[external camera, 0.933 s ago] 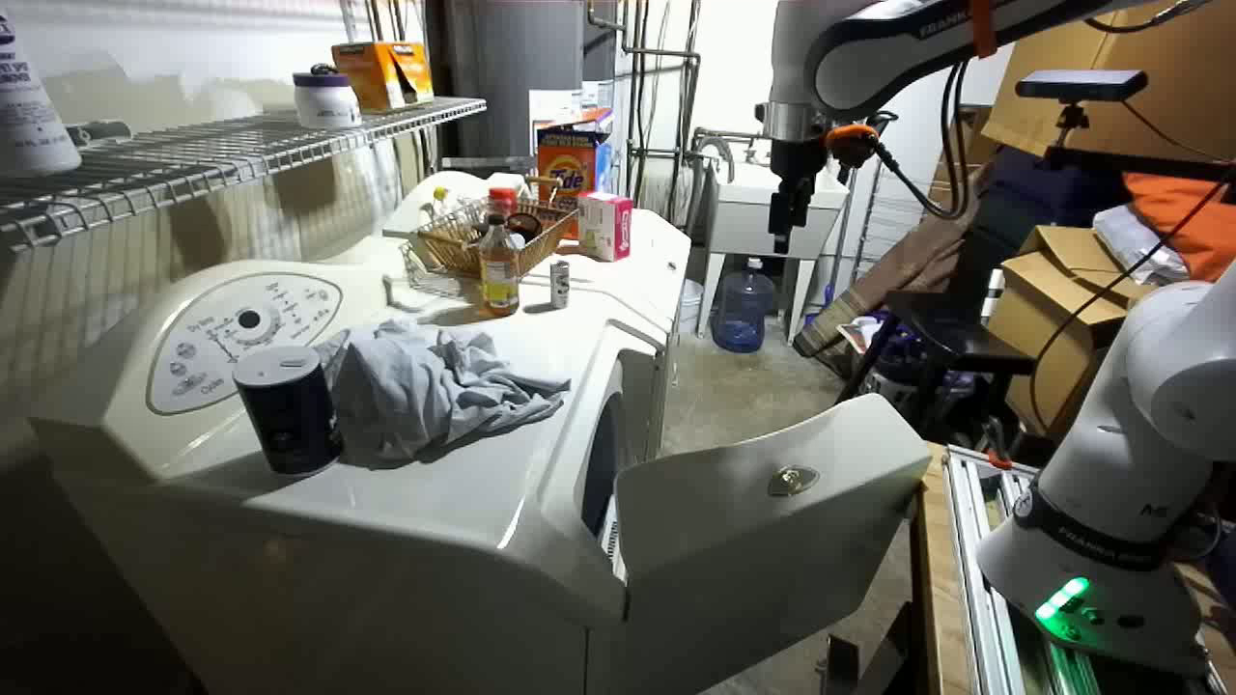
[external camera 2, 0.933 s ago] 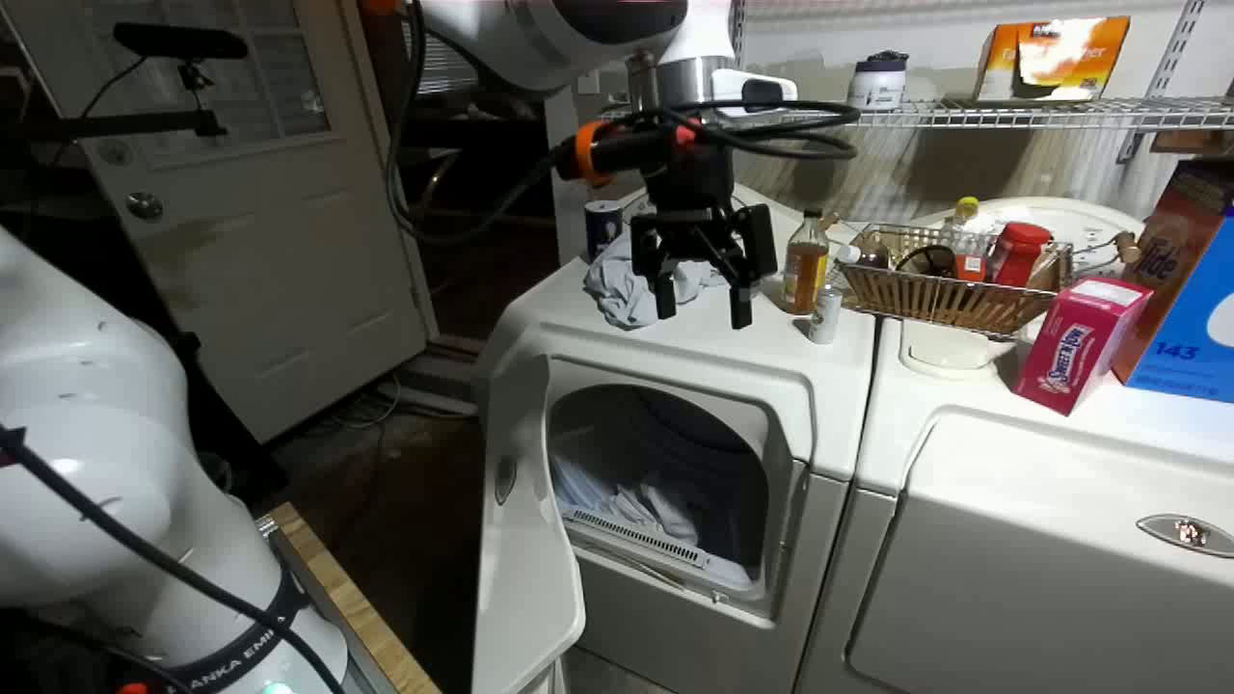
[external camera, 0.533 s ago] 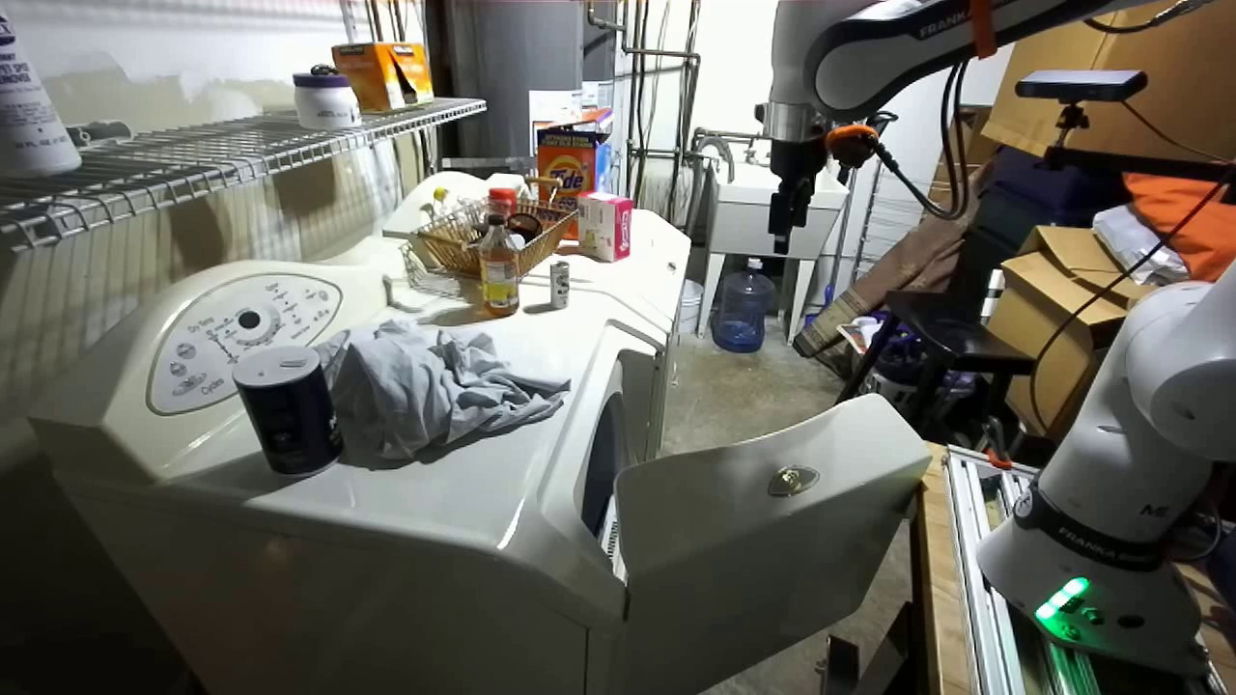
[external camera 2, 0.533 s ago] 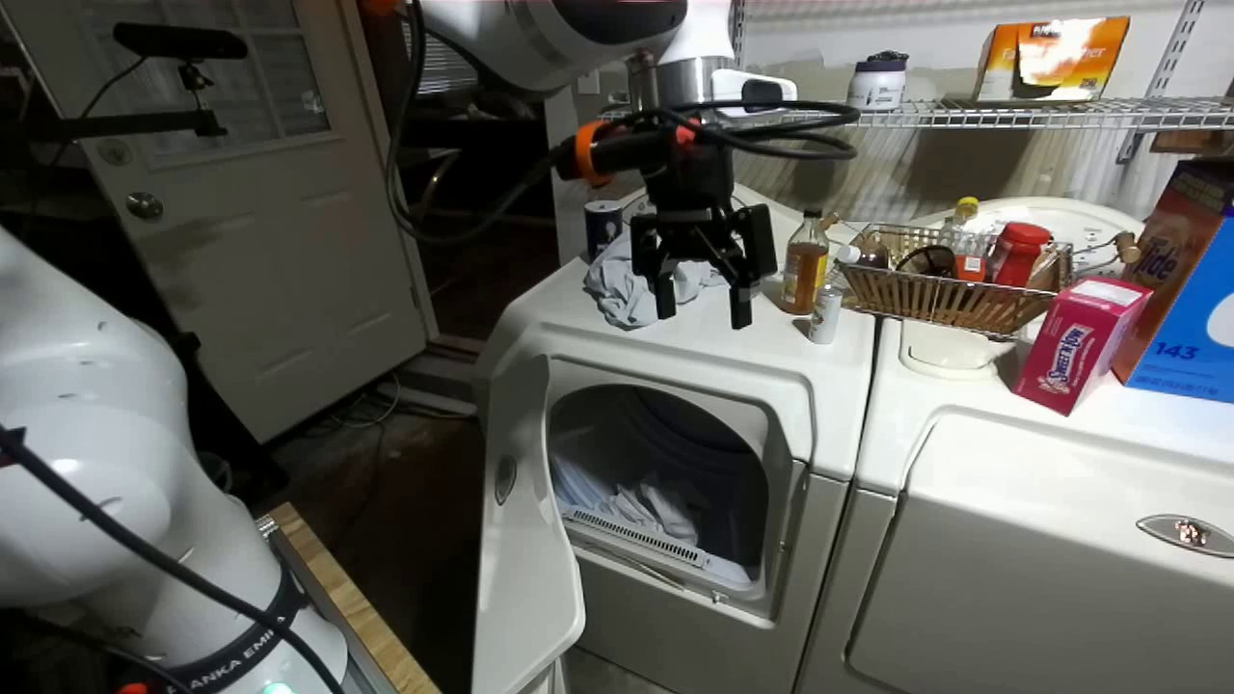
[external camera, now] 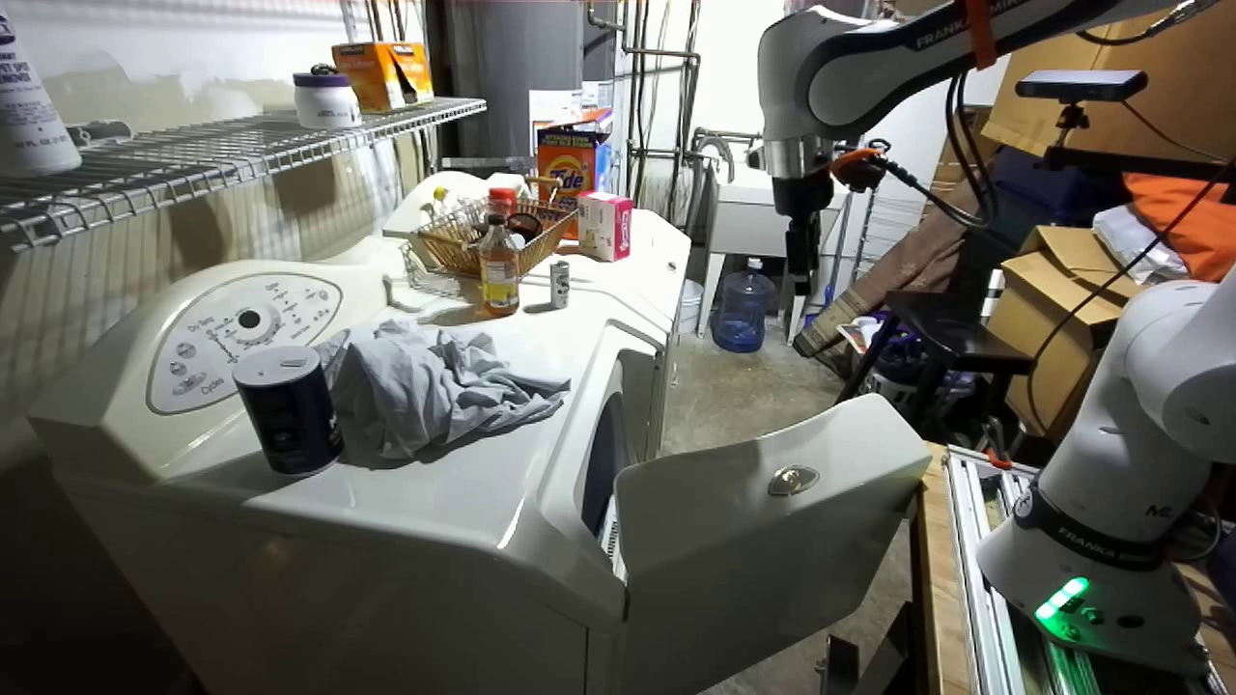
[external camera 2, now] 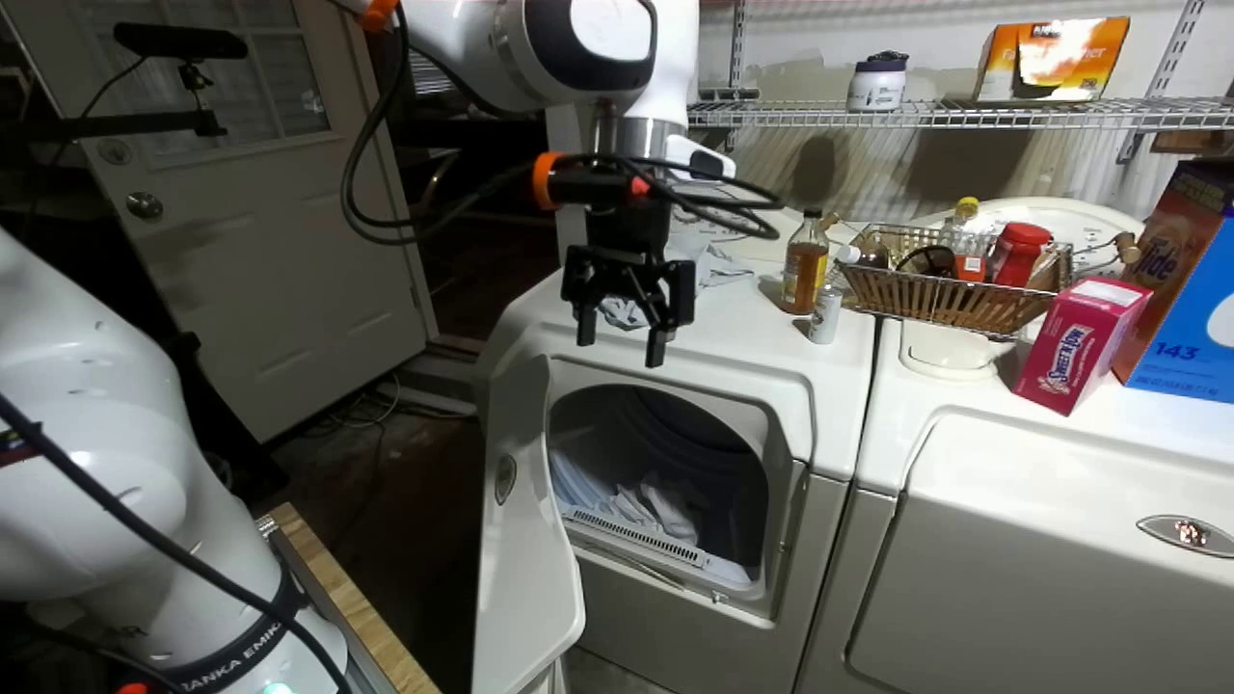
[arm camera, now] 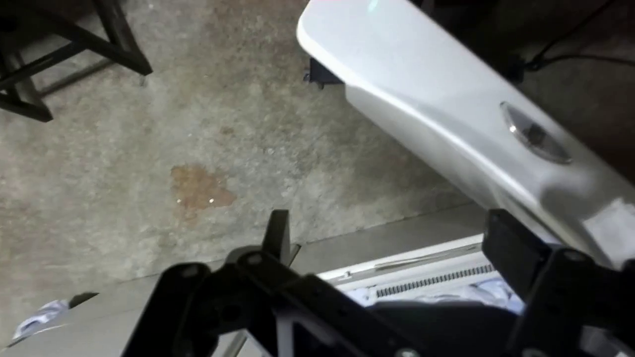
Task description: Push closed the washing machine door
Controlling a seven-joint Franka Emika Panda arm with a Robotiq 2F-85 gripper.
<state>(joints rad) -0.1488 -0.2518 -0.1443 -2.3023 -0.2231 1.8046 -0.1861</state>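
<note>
A robot's claw (external camera 2: 621, 349) hangs in front of a clothes dryer (external camera 2: 762, 352), its two fingers (arm camera: 513, 250) spread wide with only air between them and clear of everything around. The machine's door (external camera 2: 525, 540) stands open, jutting out at seven o'clock from the claw in an exterior view; in the wrist view it slants across toward two o'clock. FRANKA is printed on the arm (external camera: 951, 39) and again on its base (external camera: 1110, 569), at four o'clock from the claw in an exterior view. There too, "Tide" shows on an orange box (external camera: 568, 174) at ten o'clock, and "Cycles" on the machine's control panel (external camera: 232, 333) at nine, near print too fine to read. In an exterior view, at three o'clock, a pink packet (external camera 2: 1075, 352) reads "Sweet'N Low," close to the number 143 on the Tide box's blue side. On a shelf (external camera 2: 925, 118) at two o'clock, glare washes out some lettering on an orange carton (external camera 2: 1089, 53).
</note>
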